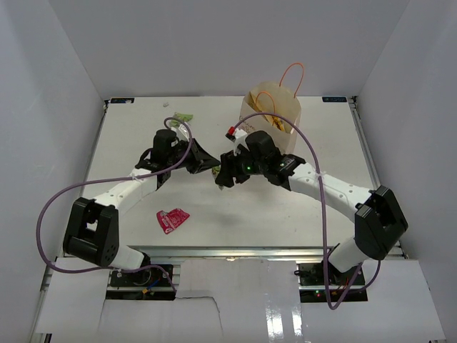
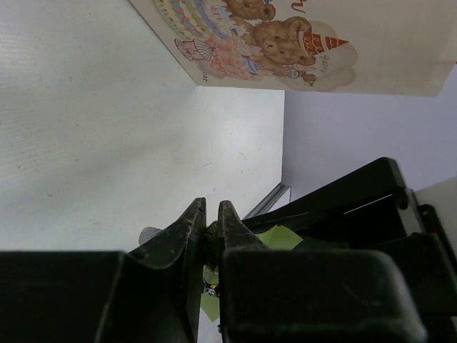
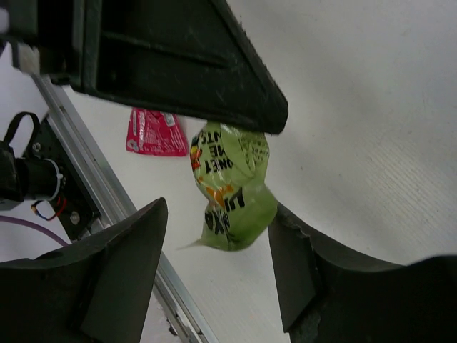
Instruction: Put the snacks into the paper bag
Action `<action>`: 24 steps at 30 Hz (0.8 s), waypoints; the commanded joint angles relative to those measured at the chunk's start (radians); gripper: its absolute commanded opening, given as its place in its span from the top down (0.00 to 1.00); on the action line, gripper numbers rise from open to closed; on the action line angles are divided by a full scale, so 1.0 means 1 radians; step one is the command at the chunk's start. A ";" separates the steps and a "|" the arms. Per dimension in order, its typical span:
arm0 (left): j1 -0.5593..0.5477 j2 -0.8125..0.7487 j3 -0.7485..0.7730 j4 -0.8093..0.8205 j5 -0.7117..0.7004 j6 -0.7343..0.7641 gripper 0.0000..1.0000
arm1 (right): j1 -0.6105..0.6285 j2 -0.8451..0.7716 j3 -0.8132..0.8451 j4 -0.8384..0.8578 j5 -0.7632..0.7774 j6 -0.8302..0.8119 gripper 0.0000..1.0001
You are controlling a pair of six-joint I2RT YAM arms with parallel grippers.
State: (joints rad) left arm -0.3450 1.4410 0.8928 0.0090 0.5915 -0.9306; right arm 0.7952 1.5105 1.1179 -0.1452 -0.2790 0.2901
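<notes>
My left gripper (image 1: 212,163) (image 2: 212,207) is shut on the top of a small green snack packet (image 3: 232,187), which hangs above the table; the packet also shows in the left wrist view (image 2: 277,236). My right gripper (image 1: 223,177) (image 3: 218,214) is open, its jaws on either side of the packet's lower end, the right finger (image 3: 300,250) close against it. The cream paper bag (image 1: 275,113) (image 2: 300,50), with its bear print and orange handles, stands upright behind the grippers, with something yellow in its mouth. A magenta-pink packet (image 1: 172,218) (image 3: 153,133) lies flat on the table near the front.
Another green packet (image 1: 184,116) lies at the back of the table, left of the bag. A small red-and-white cable connector sits on my right gripper's wrist. White walls enclose the table; a metal rail (image 3: 107,200) runs along its near edge.
</notes>
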 commanded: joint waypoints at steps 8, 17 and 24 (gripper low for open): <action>-0.009 -0.073 -0.035 0.048 0.030 -0.025 1.00 | 0.007 0.042 0.076 0.081 -0.037 0.034 0.79; -0.005 -0.108 -0.029 0.034 -0.012 -0.011 0.57 | -0.001 -0.010 0.111 0.024 -0.218 -0.192 0.92; 0.038 -0.250 0.072 -0.219 -0.289 0.222 0.12 | -0.103 -0.090 0.293 -0.184 -0.466 -0.592 0.92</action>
State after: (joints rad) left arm -0.3283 1.2976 0.9016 -0.1070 0.4637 -0.8406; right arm 0.7452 1.5093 1.2961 -0.2584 -0.5892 -0.0761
